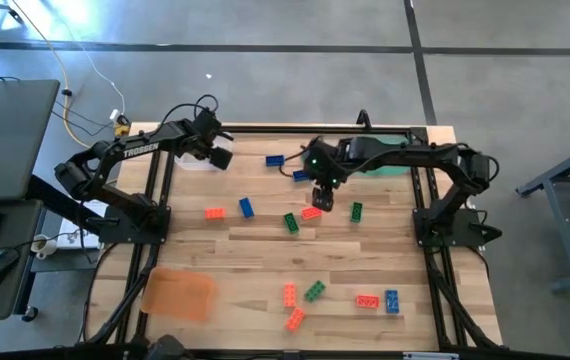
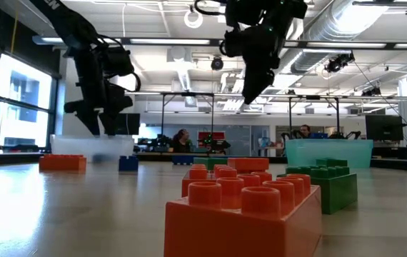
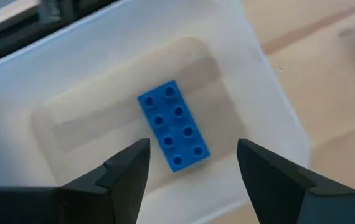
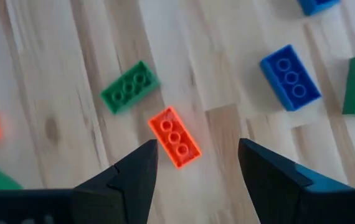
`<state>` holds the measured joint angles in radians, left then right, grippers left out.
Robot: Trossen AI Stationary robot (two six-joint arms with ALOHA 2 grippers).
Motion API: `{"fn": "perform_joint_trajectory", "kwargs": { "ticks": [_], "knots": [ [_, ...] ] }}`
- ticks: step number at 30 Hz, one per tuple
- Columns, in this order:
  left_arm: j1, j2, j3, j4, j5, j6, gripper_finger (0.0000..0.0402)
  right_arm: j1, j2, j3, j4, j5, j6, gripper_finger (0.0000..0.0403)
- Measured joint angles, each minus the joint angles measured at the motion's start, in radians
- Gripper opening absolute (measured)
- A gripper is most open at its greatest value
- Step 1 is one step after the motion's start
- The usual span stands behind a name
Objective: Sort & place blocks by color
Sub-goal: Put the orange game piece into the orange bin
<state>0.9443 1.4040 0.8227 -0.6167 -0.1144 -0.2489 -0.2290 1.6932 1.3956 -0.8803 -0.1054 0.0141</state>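
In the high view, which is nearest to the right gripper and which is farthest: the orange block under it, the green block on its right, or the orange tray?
1. The orange block, just below the right gripper.
2. The green block, a little to the gripper's right.
3. The orange tray, far off at the table's front left corner.

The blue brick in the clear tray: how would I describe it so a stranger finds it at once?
Find the clear tray at the table's far edge, under the left pincer, whose fingers stand open above it. The blue brick lies flat inside, studs up. It is the only brick seen in that tray; the other blue ones lie on bare wood.
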Motion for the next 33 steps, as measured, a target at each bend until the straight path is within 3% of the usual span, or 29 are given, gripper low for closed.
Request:
{"fn": "perform_joint_trajectory", "kwargs": {
  "ticks": [10, 15, 22, 33],
  "knots": [
    [-0.002, -0.161, 0.000, 0.000, 0.121, 0.017, 0.0229, 0.075, 0.069, 0.000, -0.028, 0.088, -0.322, 0.0211],
    [-0.004, -0.285, 0.000, 0.000, 0.213, -0.017, 0.0229, 0.082, 0.113, 0.000, -0.027, 0.080, -0.333, 0.0211],
    [-0.031, -0.419, 0.000, 0.011, 0.241, -0.061, 0.0229, 0.089, 0.177, 0.000, 0.006, 0.067, -0.337, 0.0211],
    [-0.037, -0.449, 0.000, 0.008, 0.237, -0.062, 0.0229, 0.113, 0.237, 0.000, 0.032, 0.066, -0.331, 0.0211]
  ]
}}
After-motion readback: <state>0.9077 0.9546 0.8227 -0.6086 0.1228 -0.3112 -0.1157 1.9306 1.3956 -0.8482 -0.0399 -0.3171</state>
